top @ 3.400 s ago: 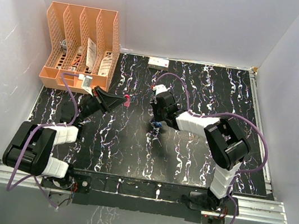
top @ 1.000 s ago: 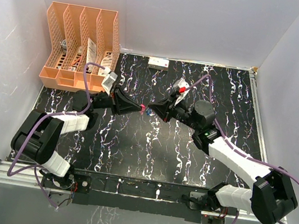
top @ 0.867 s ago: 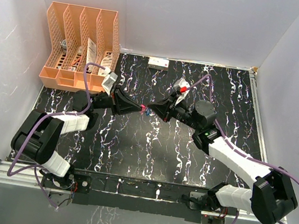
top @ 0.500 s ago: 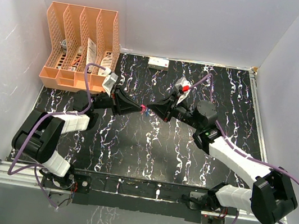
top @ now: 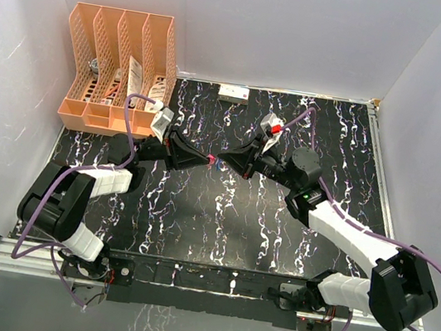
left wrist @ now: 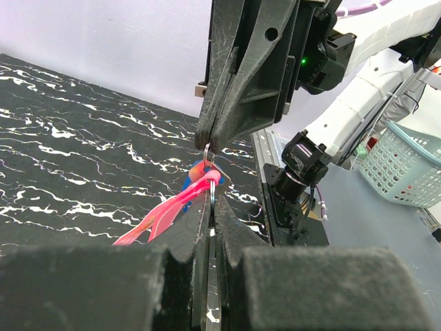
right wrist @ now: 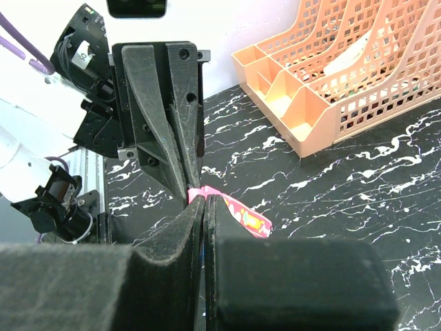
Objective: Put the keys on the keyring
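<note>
Left gripper [top: 207, 161] and right gripper [top: 225, 164] tip to tip, keyring [top: 213, 162] between.
From the top, both are seen fully closed above the table [top: 194, 228], the keyring held off it by the left one. In the left wrist view, its pink strap [left wrist: 165, 215] is draped from that grip, the blue key [left wrist: 196, 169] pinched in the right tips behind. In the right wrist view, the strap is shown beside the tips.
</note>
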Robot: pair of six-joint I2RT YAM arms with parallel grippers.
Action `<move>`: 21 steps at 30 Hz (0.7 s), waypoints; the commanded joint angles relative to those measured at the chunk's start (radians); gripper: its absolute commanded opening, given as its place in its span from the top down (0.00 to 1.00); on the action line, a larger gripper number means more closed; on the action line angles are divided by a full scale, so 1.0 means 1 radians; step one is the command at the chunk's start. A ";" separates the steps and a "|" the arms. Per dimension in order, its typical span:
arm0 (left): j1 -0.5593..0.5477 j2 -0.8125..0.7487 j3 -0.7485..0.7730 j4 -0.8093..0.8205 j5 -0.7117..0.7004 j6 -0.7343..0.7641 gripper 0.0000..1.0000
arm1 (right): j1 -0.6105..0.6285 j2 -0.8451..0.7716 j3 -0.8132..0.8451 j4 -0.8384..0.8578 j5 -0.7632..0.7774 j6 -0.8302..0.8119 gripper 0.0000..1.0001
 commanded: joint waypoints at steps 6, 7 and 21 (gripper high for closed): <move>-0.008 -0.040 0.013 0.194 0.024 0.027 1.00 | -0.014 0.021 0.014 0.083 -0.034 0.007 1.00; -0.008 -0.038 0.016 0.193 0.025 0.026 1.00 | -0.013 0.022 0.014 0.086 -0.038 0.010 1.00; -0.016 -0.010 0.042 0.194 0.021 0.022 1.00 | -0.016 0.018 0.017 0.096 -0.075 0.020 1.00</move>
